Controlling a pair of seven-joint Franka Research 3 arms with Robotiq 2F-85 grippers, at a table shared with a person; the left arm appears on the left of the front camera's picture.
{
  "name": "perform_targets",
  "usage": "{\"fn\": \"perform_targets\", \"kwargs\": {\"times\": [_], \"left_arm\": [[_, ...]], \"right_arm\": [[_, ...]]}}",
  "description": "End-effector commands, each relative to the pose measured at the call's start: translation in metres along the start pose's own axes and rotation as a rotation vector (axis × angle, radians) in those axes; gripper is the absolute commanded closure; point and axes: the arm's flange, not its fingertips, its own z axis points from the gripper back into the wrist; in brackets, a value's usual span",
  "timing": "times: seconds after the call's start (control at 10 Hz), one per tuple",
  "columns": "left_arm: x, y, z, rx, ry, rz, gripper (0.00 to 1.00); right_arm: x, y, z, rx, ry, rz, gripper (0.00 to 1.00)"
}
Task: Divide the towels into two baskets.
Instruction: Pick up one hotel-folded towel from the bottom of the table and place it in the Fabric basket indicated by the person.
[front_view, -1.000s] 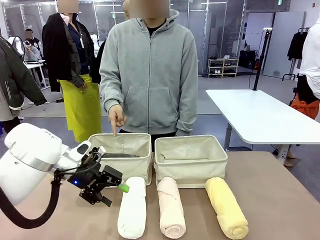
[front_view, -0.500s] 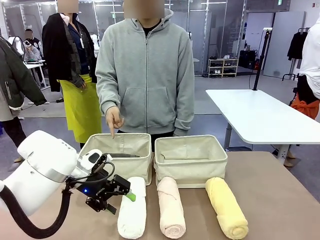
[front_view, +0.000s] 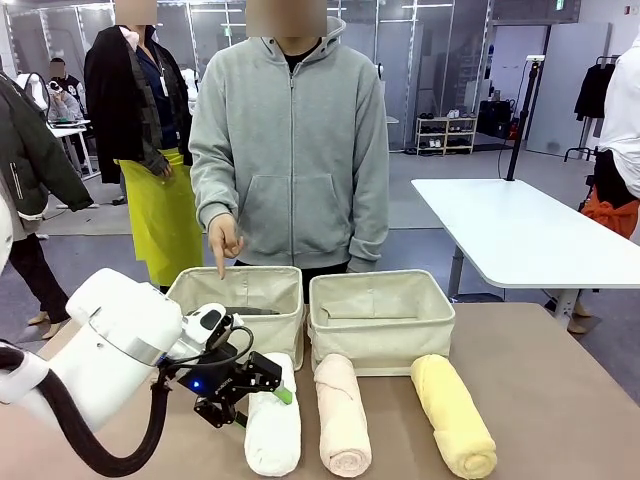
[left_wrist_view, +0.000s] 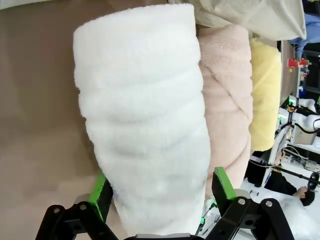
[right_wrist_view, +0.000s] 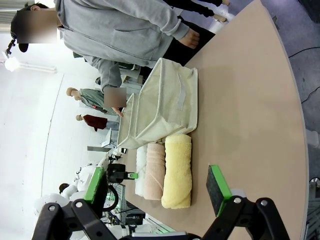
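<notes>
Your left tool (left_wrist_view: 161, 186) stands wide, 1 green pad on each side of the white towel (left_wrist_view: 145, 125). From the wrist view it straddles the roll without yet squeezing it. Your right tool (right_wrist_view: 156, 187) hangs wide too, with nothing between its pads.

3 rolls lie on the desk (front_view: 560, 400) in front of the 2 baskets: the white towel, then the pink towel (front_view: 342, 415) just beside it, then the yellow towel (front_view: 453, 415) a little apart. Each long axis runs from your side toward the baskets; the yellow one slants slightly. The white roll's far end sits against the left basket (front_view: 285, 335). A dark grey towel (front_view: 245, 311) lies inside that basket, across its width. The right basket (front_view: 380, 350) looks to hold nothing. The person's hand (front_view: 226, 238) points a finger down at the left basket's rim.

Expect the roll to be light, soft and springy, with enough grip in the terry that it should not slide. It will give a good deal before the pads bite, so close firmly. Hold it across its short axis near mid-length. Taken at 1 end it would likely droop or start to unroll. Watch that the pink roll, lying so close, is not pinched along with it.
</notes>
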Motion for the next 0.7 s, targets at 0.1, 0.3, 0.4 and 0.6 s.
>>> {"fn": "perform_targets", "kwargs": {"times": [0.1,0.3,0.4,0.6], "left_arm": [[0.004,0.005,-0.017,-0.004,-0.026,-0.032,0.2],[0.003,0.004,-0.019,-0.007,-0.023,-0.037,0.4],[0.001,0.003,-0.018,-0.008,-0.025,-0.041,0.48],[-0.002,-0.002,-0.008,-0.011,-0.045,-0.033,0.65]], "right_arm": [[0.0,0.002,0.001,0.011,-0.013,0.003,0.0],[0.0,0.002,0.001,0.011,-0.013,0.003,0.0],[0.0,0.002,0.001,0.011,-0.013,0.003,0.0],[0.0,0.002,0.001,0.011,-0.013,0.003,0.0]]}}
